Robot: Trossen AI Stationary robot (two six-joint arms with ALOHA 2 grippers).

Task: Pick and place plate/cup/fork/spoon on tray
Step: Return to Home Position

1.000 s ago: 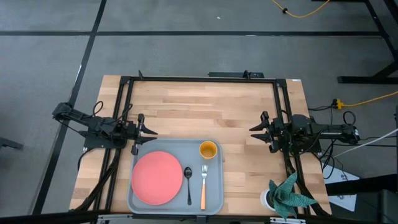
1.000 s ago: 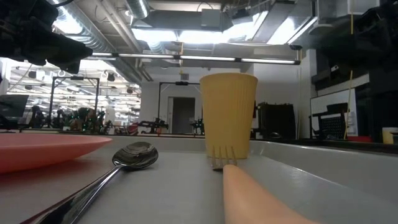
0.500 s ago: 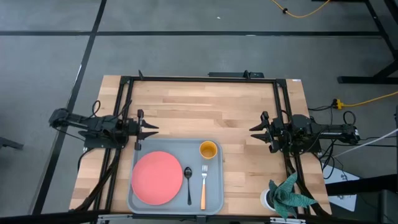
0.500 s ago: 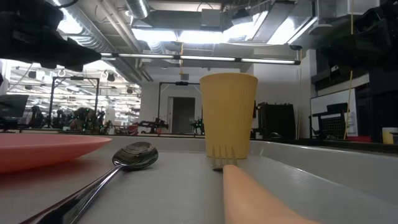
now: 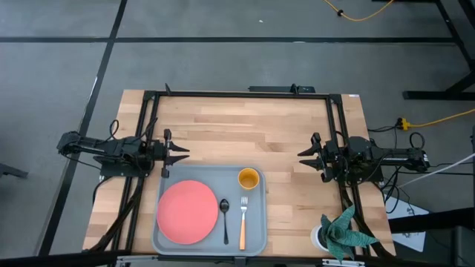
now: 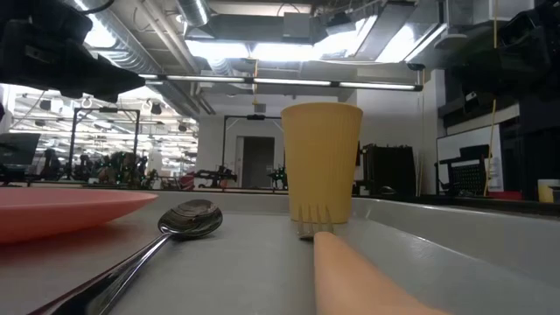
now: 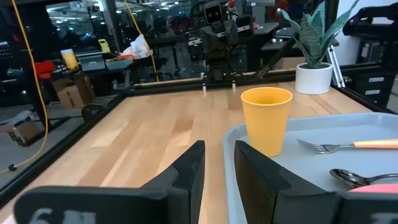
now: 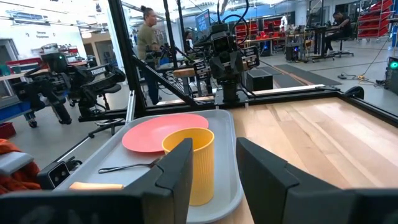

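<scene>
The grey tray (image 5: 257,230) lies at the table's near edge. On it rest the coral plate (image 5: 188,211) at its left, the dark spoon (image 5: 225,215) and the orange-handled fork (image 5: 243,220) side by side, and the yellow cup (image 5: 248,178) upright at its far right corner. My left gripper (image 5: 180,154) hovers level and open at the tray's far left corner, pointing toward the table's right edge; the cup (image 7: 266,121) stands beyond its fingers. My right gripper (image 5: 303,155) hovers level and open to the right of the tray, pointing left, nothing between its fingers.
A green plant in a white pot (image 5: 341,231) stands at the near right corner. Black frame rails (image 5: 237,94) run along the far, left and right sides. Bare wood (image 5: 245,133) lies between the tray and the far rail. A person (image 8: 149,31) stands in the room beyond.
My left arm has swung a little, bringing its gripper slightly toward the far edge, so that it now lies straight across and points at the table's right edge. Its fingers have kept the same gap. The tableware on the tray has not moved.
</scene>
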